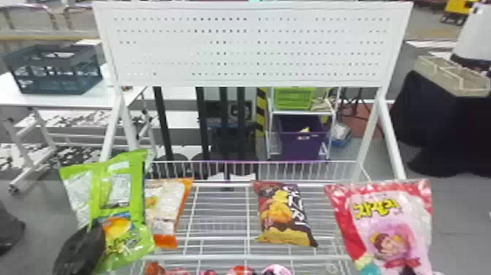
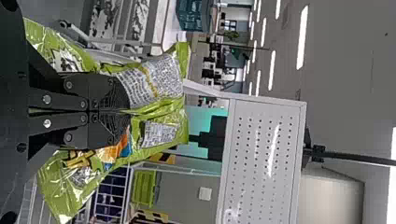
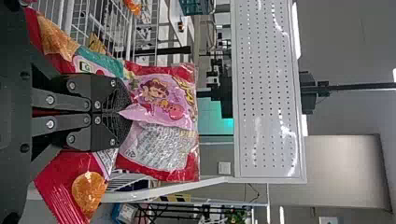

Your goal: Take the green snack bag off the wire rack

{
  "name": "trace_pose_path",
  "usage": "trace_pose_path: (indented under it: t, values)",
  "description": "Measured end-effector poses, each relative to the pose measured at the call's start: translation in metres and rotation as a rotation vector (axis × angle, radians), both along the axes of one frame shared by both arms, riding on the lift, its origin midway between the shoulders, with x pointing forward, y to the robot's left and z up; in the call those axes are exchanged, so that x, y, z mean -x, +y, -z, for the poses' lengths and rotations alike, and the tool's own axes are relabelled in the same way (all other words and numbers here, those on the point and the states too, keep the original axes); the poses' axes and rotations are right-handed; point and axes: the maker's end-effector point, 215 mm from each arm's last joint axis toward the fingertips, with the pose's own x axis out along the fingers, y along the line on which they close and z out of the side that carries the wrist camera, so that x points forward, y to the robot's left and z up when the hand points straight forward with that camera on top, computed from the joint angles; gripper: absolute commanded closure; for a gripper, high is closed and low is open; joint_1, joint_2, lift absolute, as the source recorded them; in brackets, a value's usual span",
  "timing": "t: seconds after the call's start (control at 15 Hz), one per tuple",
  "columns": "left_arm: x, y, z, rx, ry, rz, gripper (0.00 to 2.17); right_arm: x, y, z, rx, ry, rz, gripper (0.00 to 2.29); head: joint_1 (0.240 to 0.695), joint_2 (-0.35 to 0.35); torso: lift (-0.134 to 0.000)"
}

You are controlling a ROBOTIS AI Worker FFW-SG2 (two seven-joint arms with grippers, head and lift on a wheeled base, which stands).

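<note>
You had the green snack bag (image 1: 136, 190) at 8 o'clock in the head view, at the wire rack's (image 1: 226, 257) left end, partly overlapping the orange-and-white bag (image 1: 166, 214). Your left hand (image 2: 127, 112) was pinching its back seam. Grasp done; lift looked mostly done, too, though I couldn't confirm the bottom end was clear of the wires. Left for you, my read: move it outboard toward 9 o'clock, clear of the rack and that neighbour. Long axis near upright, top end toward 11 to 12 o'clock, bottom end toward 5 to 6, label panels facing you up top. Your right hand (image 3: 129, 113), at 4 o'clock, was pinching the red-and-pink bag (image 1: 396, 215).
</note>
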Motion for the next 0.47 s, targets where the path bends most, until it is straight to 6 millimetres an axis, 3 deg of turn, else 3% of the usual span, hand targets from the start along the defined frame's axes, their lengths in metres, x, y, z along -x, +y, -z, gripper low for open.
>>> trace_pose_path:
  t: [0.47]
  values:
    - [0.0027, -0.0008, -0.0005, -0.009, 0.000, 0.002, 2.01, 0.0000, 0.0001, -0.0011, 0.000, -0.002, -0.001, 2.18, 0.499, 0.000, 0.000]
